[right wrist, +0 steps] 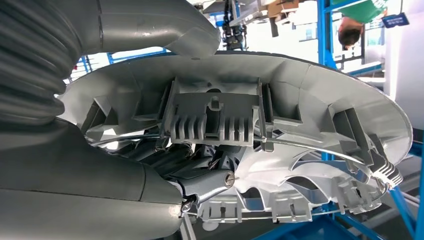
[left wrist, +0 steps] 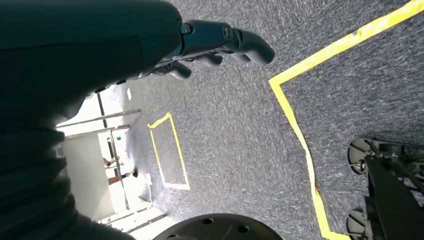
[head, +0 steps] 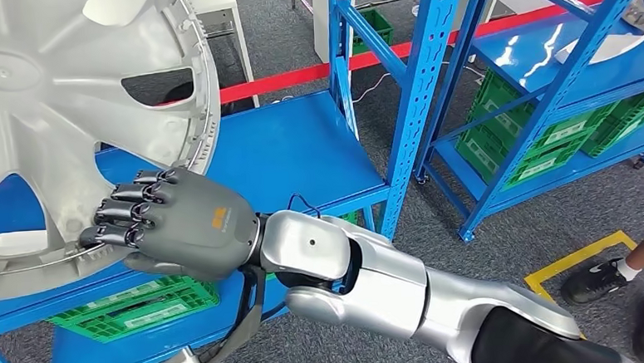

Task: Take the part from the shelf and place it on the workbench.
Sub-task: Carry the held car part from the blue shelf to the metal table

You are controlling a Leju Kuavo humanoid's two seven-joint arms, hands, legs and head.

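My right hand (head: pixel 167 223) holds the part (head: pixel 66 120), a big silver wheel cover, by its rim: dark fingers (head: pixel 129 212) curl over the edge and reach inside it, thumb underneath. In the right wrist view the fingers (right wrist: pixel 200 172) hook behind the wire ring on the ribbed back of the part (right wrist: pixel 280 150). My left hand (left wrist: pixel 220 42) hangs over the grey carpet (left wrist: pixel 235 140) with its fingers curled in, and I see nothing in it.

The part sits over the blue shelf (head: pixel 300 149), the gripped edge at the shelf's front lip and the rest rising away from me. I cannot tell whether the rim is touching the shelf or just clear of it.

I judge this is the lift-off step. The grip is on one edge of a wide, light disc, so it will want to swing and twist about my fingers. I should keep the fingers firmly hooked, raise it straight clear of the shelf, and watch the blue upright (head: pixel 418 85) beside the shelf before turning away.

The part is round, so it has no long axis. It is tilted: ribbed back up and toward me, outer face toward the shelf.

Beyond the shelf stands another blue rack with green crates (head: pixel 541 137). A person's shoes (head: pixel 594 279) are near yellow floor tape, well apart from the shelf.
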